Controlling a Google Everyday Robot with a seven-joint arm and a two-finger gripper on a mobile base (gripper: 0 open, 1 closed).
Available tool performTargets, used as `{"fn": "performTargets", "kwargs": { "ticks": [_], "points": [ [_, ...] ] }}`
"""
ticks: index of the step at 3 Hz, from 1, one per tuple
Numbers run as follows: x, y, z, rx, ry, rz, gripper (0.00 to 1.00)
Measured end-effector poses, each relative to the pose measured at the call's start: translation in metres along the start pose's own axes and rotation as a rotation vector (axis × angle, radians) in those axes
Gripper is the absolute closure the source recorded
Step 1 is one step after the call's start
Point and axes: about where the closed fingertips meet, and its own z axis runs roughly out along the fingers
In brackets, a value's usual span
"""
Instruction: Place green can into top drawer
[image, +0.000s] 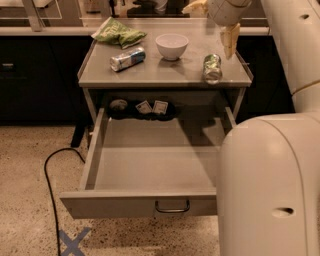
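Observation:
The green can (212, 67) lies on its side at the right end of the grey tabletop (165, 75), one silver end facing me. My gripper (213, 24) hangs above and just behind it, not touching it. It is open, one pale finger (230, 40) pointing down and the other pointing left. The top drawer (140, 204) is pulled fully out below the tabletop and holds small items at its back, with its dark loop handle (172, 206) at the front. My arm covers the drawer's right corner.
A white bowl (171, 46), a blue-and-white silver can (127, 58) and a green snack bag (119, 32) sit on the tabletop. Small items lie inside the drawer, at its back. A black cable (52, 175) and blue tape cross (74, 242) are on the floor. My arm's bulk (270, 185) fills the right foreground.

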Motion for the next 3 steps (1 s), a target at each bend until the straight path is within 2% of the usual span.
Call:
{"fn": "performTargets", "kwargs": {
  "ticks": [1, 2, 3],
  "points": [
    [0.014, 0.006, 0.014, -0.034, 0.027, 0.009, 0.00],
    [0.026, 0.020, 0.025, -0.090, 0.053, 0.021, 0.00],
    [0.026, 0.034, 0.035, -0.161, 0.051, 0.007, 0.00]
  ]
}}
